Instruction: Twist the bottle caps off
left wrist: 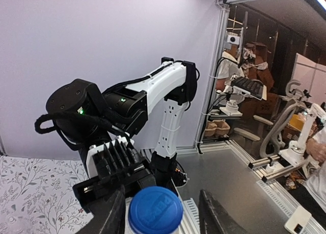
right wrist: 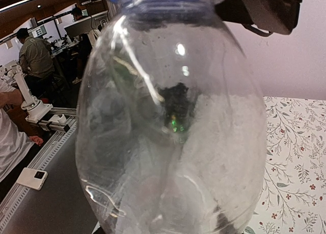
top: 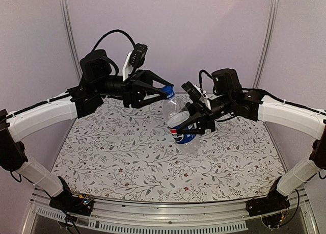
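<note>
**Blue cap straddled, Pepsi bottle clamped**

Floral-print table (top: 112, 152) takes up most of the overhead view, with both arms reaching in over the far half. The Pepsi bottle (top: 175, 109) sits between them, tilted so its neck leans toward the left arm. Its base is clear of the table. The right end effector (top: 184, 128) is closed around the bottle at its blue label, and on the right wrist camera the clear body fills pretty much the whole frame. The left end effector (top: 165, 90) is up at the neck with its jaws either side of the blue cap (left wrist: 155, 209). On the left wrist camera one of its fingers (left wrist: 216, 216) stands clearly off the cap, so those jaws are parted, not clamped on it.
</note>
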Tool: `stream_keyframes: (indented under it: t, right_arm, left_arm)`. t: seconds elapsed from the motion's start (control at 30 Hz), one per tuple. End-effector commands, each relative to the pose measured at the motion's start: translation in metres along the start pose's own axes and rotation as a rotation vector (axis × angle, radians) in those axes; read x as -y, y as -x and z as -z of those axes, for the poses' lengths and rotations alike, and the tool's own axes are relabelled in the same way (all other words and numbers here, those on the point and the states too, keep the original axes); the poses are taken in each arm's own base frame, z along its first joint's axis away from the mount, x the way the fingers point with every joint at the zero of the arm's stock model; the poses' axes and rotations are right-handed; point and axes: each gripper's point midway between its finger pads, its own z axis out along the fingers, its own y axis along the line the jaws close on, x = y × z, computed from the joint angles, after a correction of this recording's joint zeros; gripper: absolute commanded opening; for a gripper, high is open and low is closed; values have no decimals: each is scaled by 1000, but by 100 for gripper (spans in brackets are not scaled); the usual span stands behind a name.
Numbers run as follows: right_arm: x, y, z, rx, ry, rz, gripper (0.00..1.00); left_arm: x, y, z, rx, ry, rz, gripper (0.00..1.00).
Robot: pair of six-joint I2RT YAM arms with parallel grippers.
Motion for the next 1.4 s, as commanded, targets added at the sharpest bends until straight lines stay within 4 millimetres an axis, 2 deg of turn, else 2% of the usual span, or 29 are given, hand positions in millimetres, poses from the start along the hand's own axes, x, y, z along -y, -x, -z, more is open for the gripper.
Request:
stream_keyframes:
  t: [0.0, 0.33, 0.43, 0.53, 0.73, 0.83, 1.0, 1.2, 1.37]
  right_arm:
    - [1, -5, -3, -5, 16, -11, 40]
    - [8, -7, -2, -16, -30, -13, 39]
    - [20, -6, 0, -27, -117, -11, 39]
    - [39, -7, 6, -47, -246, -30, 39]
    - [76, -9, 19, -76, -468, -60, 38]
    - [81, -10, 20, -78, -488, -63, 38]
    - [80, -12, 18, -79, -474, -65, 38]
    - [73, -12, 15, -77, -428, -61, 38]
    - [66, -9, 13, -67, -388, -45, 38]
  left_arm:
    - [-2, 10, 2, 15, -2, -34, 46]
    - [-5, 10, 4, 15, 35, -30, 23]
    - [-9, 14, 9, 27, 103, -22, 16]
    - [-22, 21, 17, 63, 250, 4, 13]
    - [-52, 31, 37, 129, 682, 52, 13]
    - [-67, 31, 53, 147, 860, 126, 14]
    - [-72, 32, 54, 144, 903, 134, 16]
    - [-61, 40, 39, 133, 801, 62, 24]
    - [-62, 37, 35, 116, 782, 54, 30]
